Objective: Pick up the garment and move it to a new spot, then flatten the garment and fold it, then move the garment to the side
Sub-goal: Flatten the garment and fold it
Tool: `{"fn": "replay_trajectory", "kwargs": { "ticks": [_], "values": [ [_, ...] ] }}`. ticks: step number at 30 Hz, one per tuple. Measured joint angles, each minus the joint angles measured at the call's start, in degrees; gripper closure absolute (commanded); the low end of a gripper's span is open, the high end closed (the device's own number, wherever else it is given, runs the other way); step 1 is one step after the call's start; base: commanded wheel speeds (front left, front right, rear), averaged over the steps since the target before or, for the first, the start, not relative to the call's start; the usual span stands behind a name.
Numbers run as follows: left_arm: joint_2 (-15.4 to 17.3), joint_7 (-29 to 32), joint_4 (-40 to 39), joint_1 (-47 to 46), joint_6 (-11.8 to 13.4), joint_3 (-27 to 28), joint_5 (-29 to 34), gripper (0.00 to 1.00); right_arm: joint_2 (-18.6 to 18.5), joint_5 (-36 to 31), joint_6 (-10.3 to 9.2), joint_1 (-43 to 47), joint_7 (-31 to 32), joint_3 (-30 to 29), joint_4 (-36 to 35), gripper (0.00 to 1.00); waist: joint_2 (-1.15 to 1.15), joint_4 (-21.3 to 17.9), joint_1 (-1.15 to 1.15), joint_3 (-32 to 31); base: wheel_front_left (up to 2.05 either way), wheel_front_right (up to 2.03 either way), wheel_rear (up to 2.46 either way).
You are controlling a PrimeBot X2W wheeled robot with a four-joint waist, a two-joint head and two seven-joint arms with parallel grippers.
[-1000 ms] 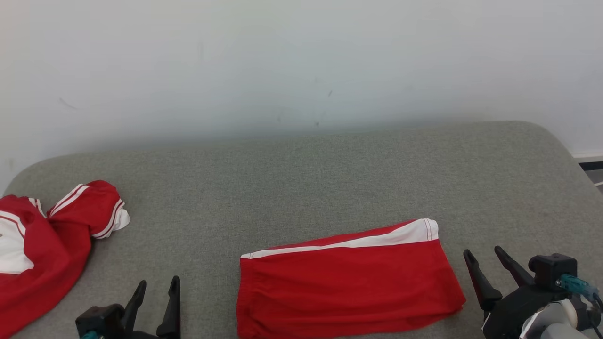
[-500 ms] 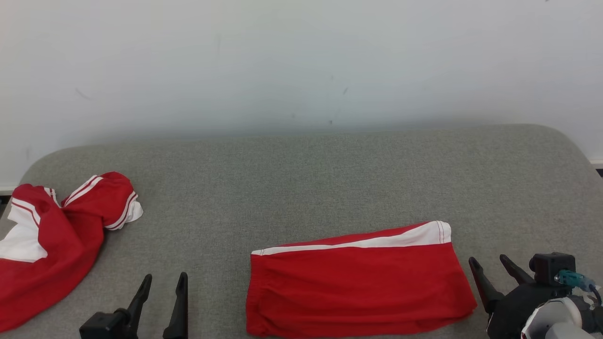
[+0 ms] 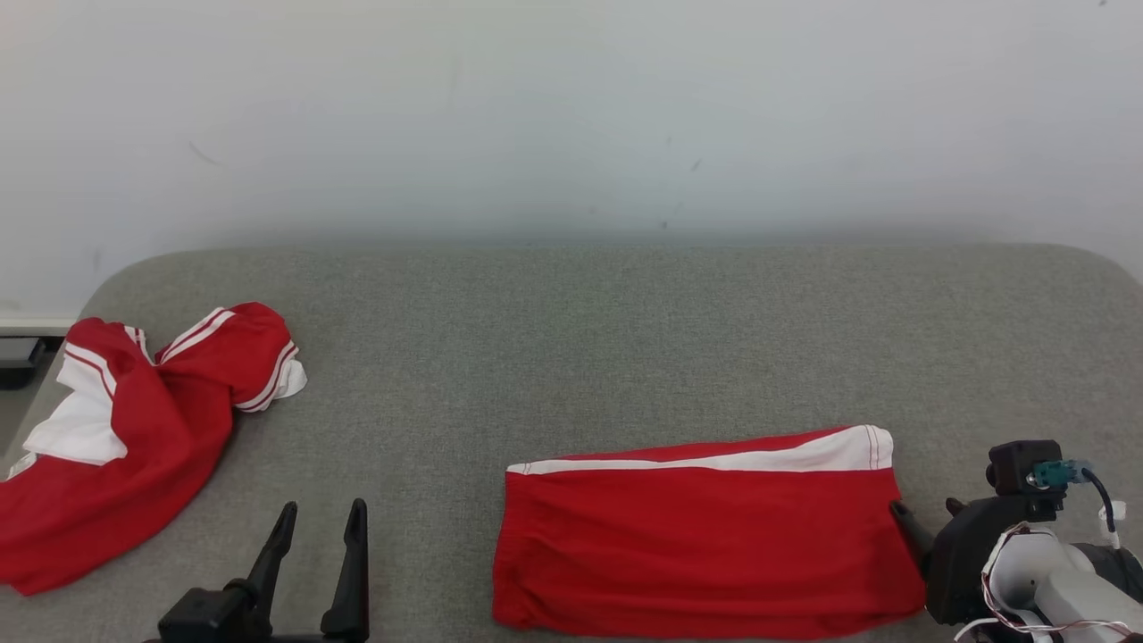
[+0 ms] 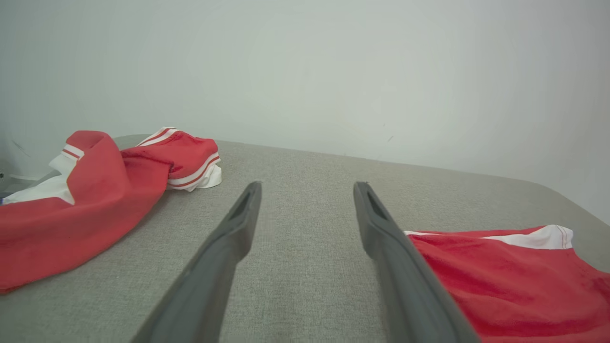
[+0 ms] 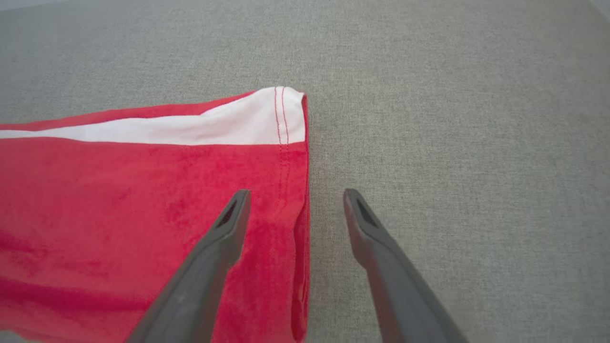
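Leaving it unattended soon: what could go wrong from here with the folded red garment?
The right pincer, open, straddles the edge of the folded garment; closing there might catch only the top layer and peel the fold apart. With the left pincer off the cloth, a one-ended pull could skew it.

A plain off-white wall [image 3: 571, 107] fills the upper half of the head view, evenly and softly lit, with a few small dark marks [image 3: 695, 164] right of centre. Below it, a grey woven-fabric padded surface [image 3: 571, 357] with rounded far corners spans the lower half of the frame. At the left edge, a pale skirting strip [image 3: 31, 326] runs along the wall's foot.
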Motion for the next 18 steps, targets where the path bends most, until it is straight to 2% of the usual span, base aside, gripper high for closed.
{"fn": "replay_trajectory", "kwargs": {
  "ticks": [18],
  "values": [
    [-1.9,2.3,-2.7,0.9,0.0,1.6,3.1,0.00,2.9,1.9,1.89,-5.4,12.1,2.6,10.4,0.00,0.00,2.5,0.00,2.6,0.00,0.00,0.00]
  ]
}}
